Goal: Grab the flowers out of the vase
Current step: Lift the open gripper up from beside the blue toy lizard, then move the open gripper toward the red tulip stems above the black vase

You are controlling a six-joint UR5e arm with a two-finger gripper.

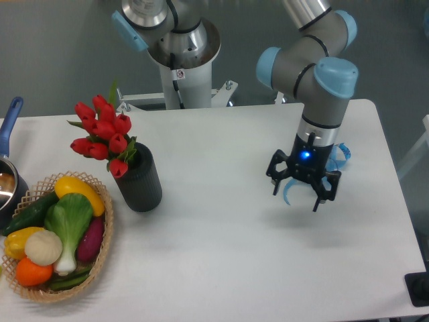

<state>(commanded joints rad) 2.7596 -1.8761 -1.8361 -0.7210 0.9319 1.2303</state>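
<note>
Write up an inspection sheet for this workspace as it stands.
Surface: white table, no spills seen.
Job's things: flowers upright in the black vase, left side, untouched.
Clutter: wicker basket of vegetables at front left; pot with blue handle at left edge; blue ribbon partly hidden behind the gripper.
Grippers: gripper open, empty, hanging over the right half, far from the vase.
Cables: thin cable on the robot base.
Surroundings: grey floor, a dark object at the lower right corner.
</note>
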